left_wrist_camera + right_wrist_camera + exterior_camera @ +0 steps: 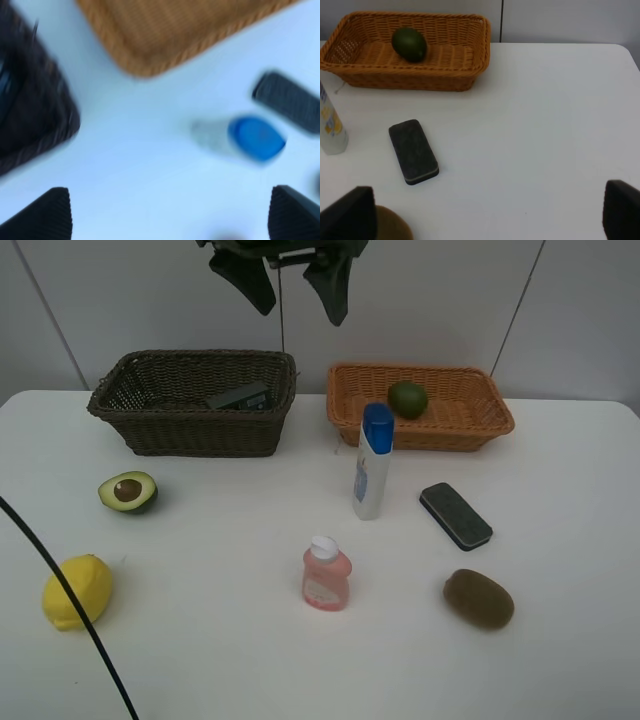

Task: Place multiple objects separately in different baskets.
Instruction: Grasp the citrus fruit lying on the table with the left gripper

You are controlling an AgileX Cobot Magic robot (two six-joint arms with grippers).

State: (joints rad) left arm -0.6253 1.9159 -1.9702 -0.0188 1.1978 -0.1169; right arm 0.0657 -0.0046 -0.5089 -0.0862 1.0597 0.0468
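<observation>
**Two binned, six loose**

Green lime [407, 399] lies in the orange basket [500, 422], dark green box-like block [240, 397] in the dark brown basket [200, 436]. Lemon [77, 591], halved avocado [128, 491], pink bottle [326, 578], blue-capped bottle [372, 465], eraser [455, 515], kiwi [478, 599] sit on the table [220, 640]. Left gripper [170, 220] and right gripper [485, 217] gape wide.

Bright, diffuse light fills the exterior high view: the white worktop [230, 640] is evenly lit, and things such as the white blue-capped bottle [373, 465] cast only faint, soft shadows. That view is sharp. The left wrist view is heavily blurred and bluish; the light orange-tan basket [165, 35], the bottle and the dark flat eraser block [290, 100] have smeared edges. The right wrist view is crisp, its worktop greyer.
</observation>
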